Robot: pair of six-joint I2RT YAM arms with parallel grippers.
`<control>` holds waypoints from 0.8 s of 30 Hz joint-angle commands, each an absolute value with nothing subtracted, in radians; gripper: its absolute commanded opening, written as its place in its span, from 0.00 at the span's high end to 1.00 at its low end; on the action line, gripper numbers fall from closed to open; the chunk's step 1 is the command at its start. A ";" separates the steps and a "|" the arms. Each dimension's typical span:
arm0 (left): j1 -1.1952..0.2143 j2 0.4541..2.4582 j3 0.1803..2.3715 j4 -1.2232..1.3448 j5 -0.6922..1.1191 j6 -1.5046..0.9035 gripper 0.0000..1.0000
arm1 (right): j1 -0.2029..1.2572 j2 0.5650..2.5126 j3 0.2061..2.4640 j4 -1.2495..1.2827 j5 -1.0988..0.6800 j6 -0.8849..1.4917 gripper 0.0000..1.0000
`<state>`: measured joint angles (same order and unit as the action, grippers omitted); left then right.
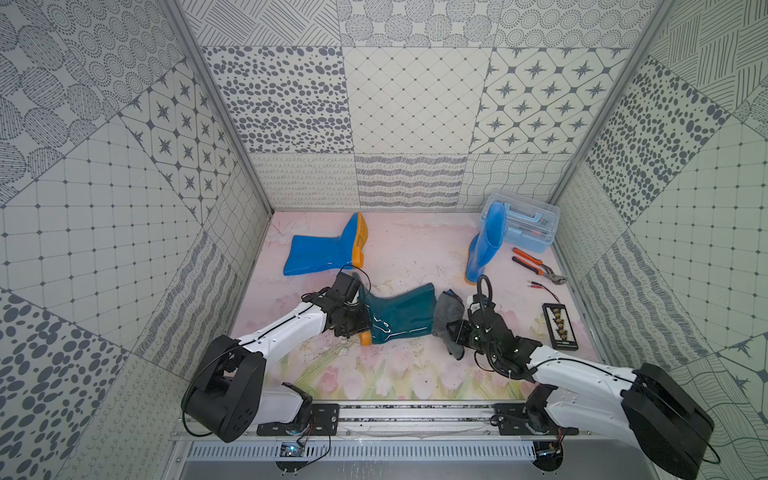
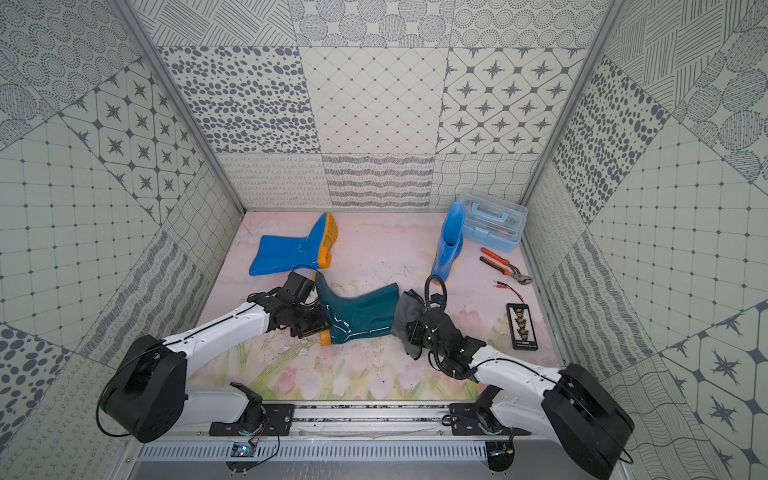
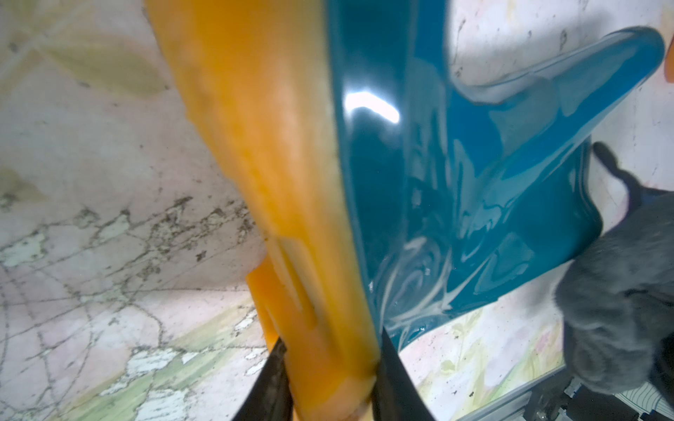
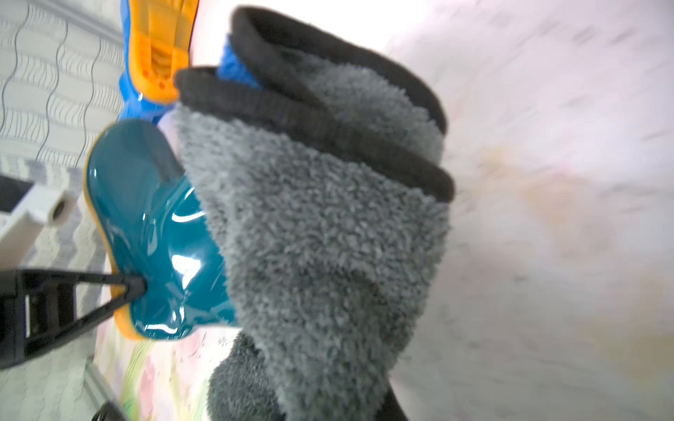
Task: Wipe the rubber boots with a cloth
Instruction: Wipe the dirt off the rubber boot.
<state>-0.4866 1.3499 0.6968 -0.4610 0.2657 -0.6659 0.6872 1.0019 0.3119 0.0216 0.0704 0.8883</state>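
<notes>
Left gripper [image 3: 332,382] clamped on teal boot [image 1: 399,311] at orange heel [image 1: 365,337], one finger each side. Right gripper [image 1: 455,332] pinched tight on cloth [image 1: 446,316], bunched against boot's shaft mouth

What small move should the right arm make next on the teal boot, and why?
Probably slide the cloth along the teal boot toward its foot: the right gripper holds it at the shaft's mouth, and the left gripper clamps the sole.

Our left arm [image 1: 286,328] and right arm [image 1: 590,374] wear white shells dotted with small screws, bulky black joints [image 1: 226,395], and thin black cables [image 1: 483,276] looping outside.
</notes>
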 commanded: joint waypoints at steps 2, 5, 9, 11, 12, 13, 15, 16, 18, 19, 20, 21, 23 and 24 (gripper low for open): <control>-0.518 1.376 0.639 -0.457 0.416 -0.598 1.00 | 0.668 0.910 0.410 -0.189 0.083 0.744 1.00; -0.519 1.368 0.629 -0.456 0.407 -0.585 1.00 | 0.704 1.023 0.529 -0.156 0.010 0.713 1.00; -0.520 1.341 0.631 -0.479 0.379 -0.569 1.00 | 0.785 1.339 0.774 -0.075 -0.115 0.672 1.00; -0.521 1.317 0.621 -0.474 0.378 -0.558 1.00 | 0.805 1.528 0.932 -0.057 -0.223 0.694 1.00; -0.522 1.303 0.612 -0.465 0.382 -0.556 1.00 | 0.810 1.598 0.983 -0.030 -0.266 0.712 1.00; -0.522 1.288 0.603 -0.458 0.380 -0.557 1.00 | 0.818 1.672 1.042 0.013 -0.311 0.735 1.00; -0.523 1.269 0.590 -0.457 0.372 -0.555 1.00 | 0.833 1.799 1.146 0.075 -0.380 0.777 1.00; -0.523 1.266 0.587 -0.457 0.371 -0.555 1.00 | 0.846 1.846 1.186 0.089 -0.398 0.784 1.00; -0.522 1.266 0.587 -0.458 0.368 -0.556 1.00 | 0.876 1.946 1.303 0.064 -0.421 0.769 1.00; -0.523 1.267 0.585 -0.457 0.370 -0.557 1.00 | 0.886 1.983 1.339 0.047 -0.422 0.761 1.00; -0.522 1.270 0.584 -0.457 0.373 -0.558 1.00 | 0.891 2.022 1.377 0.025 -0.422 0.751 1.00; -0.524 1.270 0.584 -0.460 0.373 -0.558 1.00 | 0.890 2.051 1.393 0.006 -0.415 0.757 1.00; -0.522 1.270 0.581 -0.467 0.366 -0.557 1.00 | 0.880 2.068 1.373 -0.008 -0.383 0.774 1.00; -0.525 1.268 0.581 -0.476 0.362 -0.556 1.00 | 0.868 2.060 1.339 -0.005 -0.366 0.782 1.00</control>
